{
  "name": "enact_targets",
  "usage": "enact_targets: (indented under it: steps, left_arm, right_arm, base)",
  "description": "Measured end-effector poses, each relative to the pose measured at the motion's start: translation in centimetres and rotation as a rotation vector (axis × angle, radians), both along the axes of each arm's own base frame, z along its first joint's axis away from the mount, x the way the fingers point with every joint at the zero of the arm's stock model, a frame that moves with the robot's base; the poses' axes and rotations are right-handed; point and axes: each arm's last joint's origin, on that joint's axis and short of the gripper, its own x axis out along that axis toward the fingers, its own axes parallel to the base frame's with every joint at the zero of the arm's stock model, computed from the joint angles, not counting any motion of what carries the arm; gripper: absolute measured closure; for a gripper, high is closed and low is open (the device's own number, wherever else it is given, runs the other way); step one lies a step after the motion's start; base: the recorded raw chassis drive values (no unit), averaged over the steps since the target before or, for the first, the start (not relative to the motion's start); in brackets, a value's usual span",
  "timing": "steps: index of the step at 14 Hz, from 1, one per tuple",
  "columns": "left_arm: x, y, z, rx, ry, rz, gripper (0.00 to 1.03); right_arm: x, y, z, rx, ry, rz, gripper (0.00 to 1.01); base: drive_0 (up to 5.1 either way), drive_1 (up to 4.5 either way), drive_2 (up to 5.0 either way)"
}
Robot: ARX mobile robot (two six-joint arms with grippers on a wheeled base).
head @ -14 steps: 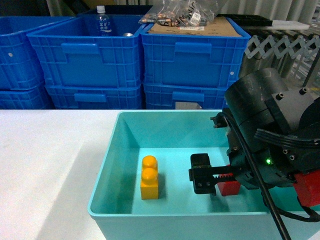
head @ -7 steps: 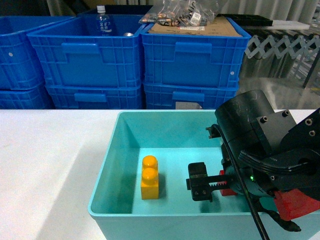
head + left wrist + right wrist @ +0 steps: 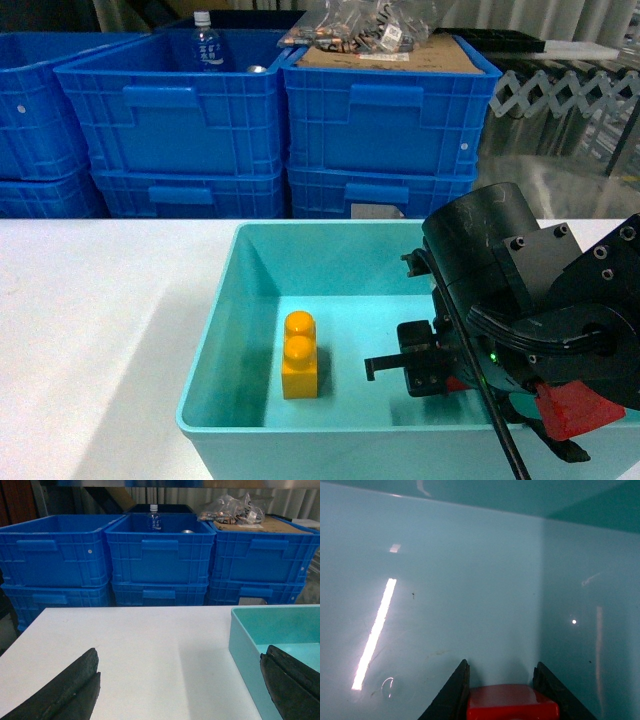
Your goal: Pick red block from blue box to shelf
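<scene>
Here, in the right wrist view, the right gripper has its two dark fingers standing on either side of the small red plastic toy brick, the red block, with each inner face right against the block's sides, so the jaws are narrowed onto it. Only the top of the block shows, since the bottom edge of that view cuts it off. Whether it rests on the floor or is lifted cannot be told.

Behind the fingers lie the smooth floor and far wall of the light turquoise plastic tub, the blue box. In the head view the arm's bulky black wrist hides the block almost wholly; just a red sliver shows beside the black housing, inside the tub toward its right side. A taller orange-yellow two-stud brick stands upright on the tub floor, left of the gripper and apart from it.

The left gripper hangs over the white tabletop, its jaws spread wide with nothing between them, the right tip by the tub's rim. Dark blue ribbed plastic crates are stacked behind the table.
</scene>
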Motion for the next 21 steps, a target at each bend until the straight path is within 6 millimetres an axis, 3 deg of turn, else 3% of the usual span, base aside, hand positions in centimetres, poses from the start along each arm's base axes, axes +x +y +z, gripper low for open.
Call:
enact_targets:
  steps: [1,4,5,9,11,14,16,17,21]
  left_arm:
    - [0.0,0.0,0.0,0.0,0.0,0.0,0.05]
    - [0.0,0.0,0.0,0.0,0.0,0.0,0.05]
    - [0.0,0.0,0.0,0.0,0.0,0.0,0.05]
    - [0.0,0.0,0.0,0.0,0.0,0.0,0.05]
    - [0.0,0.0,0.0,0.0,0.0,0.0,0.05]
    - [0.0,0.0,0.0,0.0,0.0,0.0,0.05]
    - [0.0,0.0,0.0,0.0,0.0,0.0,0.05]
    - [0.0,0.0,0.0,0.0,0.0,0.0,0.05]
    - [0.0,0.0,0.0,0.0,0.0,0.0,0.05]
  right_arm:
    - [0.1,0.0,0.0,-0.002,-0.009,0.005,0.71]
    - [-0.5,-0.3,0.3,-0.007,-0.049,0.03,0.71]
    - [-1.9,-1.1,4.9,0.05,-0.155,0.07,0.72]
    - [-4.1,-3.0,12.4,0.145,-0.288,0.136,0.72]
    - [-6.1,-6.8,16.9,0.196,-0.382,0.142,0.72]
    - [-9.0,-13.9,21.4,0.129,-0.62,0.013,0.72]
    - [-11.4,-17.1,21.8,0.056,-0.706,-0.09,0.72]
    - [-12.9,-17.5,21.7,0.044,-0.73,-0.112,0.72]
    - [-18.1,-16.6,20.4,0.077,-0.78,-0.083,0.72]
  base:
    - [0.0,0.0,0.0]
    - [0.0,0.0,0.0]
    - [0.0,0.0,0.0]
    - [0.0,0.0,0.0]
    - [0.0,0.0,0.0]
    - [0.0,0.0,0.0]
    - [0.0,0.0,0.0]
    - [0.0,0.0,0.0]
    - [0.0,0.0,0.0]
